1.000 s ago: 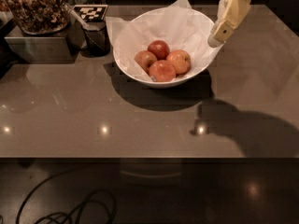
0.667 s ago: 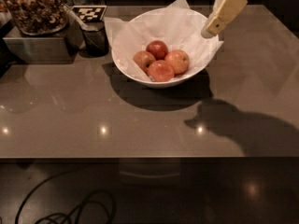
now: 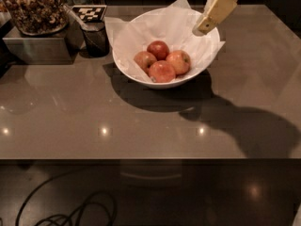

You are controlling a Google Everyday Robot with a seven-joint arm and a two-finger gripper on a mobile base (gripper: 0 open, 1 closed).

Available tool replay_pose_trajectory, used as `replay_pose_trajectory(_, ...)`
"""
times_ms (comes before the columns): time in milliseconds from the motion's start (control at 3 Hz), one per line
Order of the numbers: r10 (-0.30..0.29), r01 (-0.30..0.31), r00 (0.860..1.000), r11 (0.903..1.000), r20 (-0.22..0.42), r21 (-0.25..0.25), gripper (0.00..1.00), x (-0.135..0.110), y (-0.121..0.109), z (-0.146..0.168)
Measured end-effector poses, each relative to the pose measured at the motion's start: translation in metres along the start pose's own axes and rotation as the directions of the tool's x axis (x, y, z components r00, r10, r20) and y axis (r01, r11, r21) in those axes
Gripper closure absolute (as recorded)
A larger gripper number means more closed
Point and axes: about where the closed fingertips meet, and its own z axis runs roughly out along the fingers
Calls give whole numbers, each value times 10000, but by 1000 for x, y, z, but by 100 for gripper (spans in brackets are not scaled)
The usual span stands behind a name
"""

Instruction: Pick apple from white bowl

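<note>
The brown-grey table (image 3: 141,121) fills most of the view, and the white bowl (image 3: 136,74) stands on its far half, a little right of centre. The bowl is wide and round with smooth sloping sides, and it throws a dark shadow onto the tabletop in front of it and to its right. Crinkled white paper (image 3: 174,25) lines the bowl and rises in peaks above its far rim and its right rim.

Left of the bowl, well apart from it, a clear jar of brownish pieces (image 3: 33,6) sits on a metal box (image 3: 35,48). Between that box and the bowl stands a dark cup (image 3: 96,39), with a black-and-white checkered tag (image 3: 89,12) just behind it.

The gripper (image 3: 201,29) hangs above the bowl's right rim, a pale yellowish piece slanting down and to the left, its tip over the paper lining and clear of the fruit. Whether it is apart or together cannot be told.

Four apples lie bunched in the bottom of the bowl, touching one another. The apple (image 3: 178,61) is the rightmost of them and the nearest to the gripper: the palest, orange-pink with a yellowish blush and a small dark dimple near its top right. A deep red apple (image 3: 158,49) lies behind it on the left. One redder orange apple (image 3: 145,59) is at the left of the group, and another (image 3: 162,71) is at the front.
</note>
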Motion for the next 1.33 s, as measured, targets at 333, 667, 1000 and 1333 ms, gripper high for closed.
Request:
replay_pose_trajectory(333, -246, 254, 9993, 9993, 282, -290, 26, -6, -13, 27)
replay_pose_trajectory(667, -171, 207, 9987, 9969, 470, -754, 24, -1, -22, 55)
replay_pose_trajectory(1000, 120, -62, 9986, 9937, 512, -1119, 20, 13, -27, 78)
replay_pose_trajectory(1333, 464, -400, 9981, 9882, 404, -1477, 19, 33, -29, 99)
